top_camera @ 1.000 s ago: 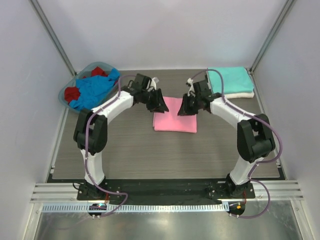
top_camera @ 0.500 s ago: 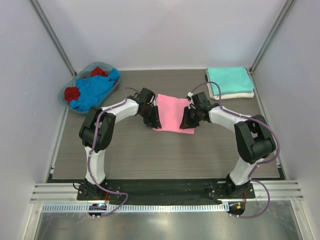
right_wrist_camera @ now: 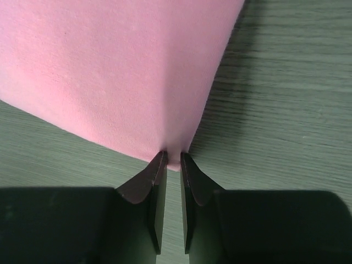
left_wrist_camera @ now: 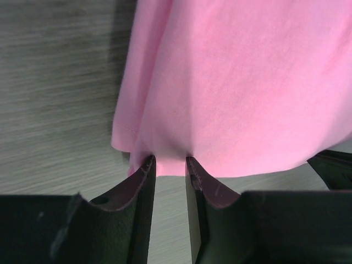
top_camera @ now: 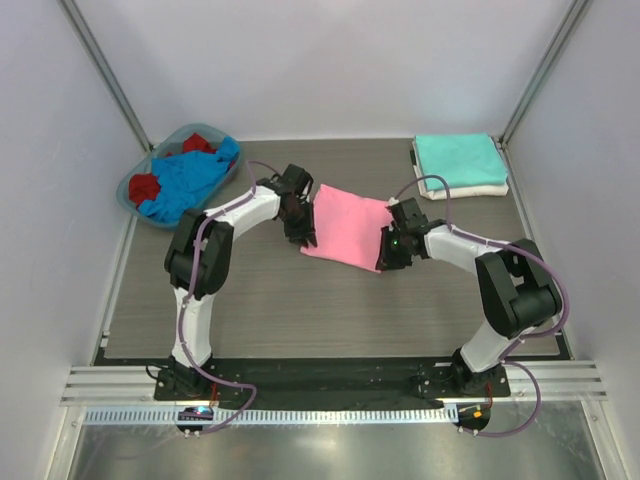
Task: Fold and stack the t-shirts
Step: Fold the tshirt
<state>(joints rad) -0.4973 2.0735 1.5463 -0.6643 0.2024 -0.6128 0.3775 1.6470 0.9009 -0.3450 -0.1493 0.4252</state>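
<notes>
A folded bright pink t-shirt [top_camera: 348, 226] lies in the middle of the table, turned askew. My left gripper [top_camera: 306, 237] is part open at its near left corner, and the cloth [left_wrist_camera: 236, 82] touches the fingertips. My right gripper [top_camera: 390, 258] is shut on its near right corner [right_wrist_camera: 174, 159]. The shirt lies on the table between the two grippers. A folded teal t-shirt [top_camera: 458, 158] lies on a folded white t-shirt [top_camera: 470, 189] at the back right. A blue t-shirt [top_camera: 185, 180] and a red t-shirt [top_camera: 145, 186] lie crumpled in the basket.
The blue-rimmed plastic basket [top_camera: 135, 172] stands at the back left corner. White walls and metal posts close in the table on three sides. The arm bases stand on the black strip at the near edge.
Both grippers have moved toward the near side, the right one also to the right, with the pink shirt between them. The shirt has turned askew, and its right side now sits closer to me.
</notes>
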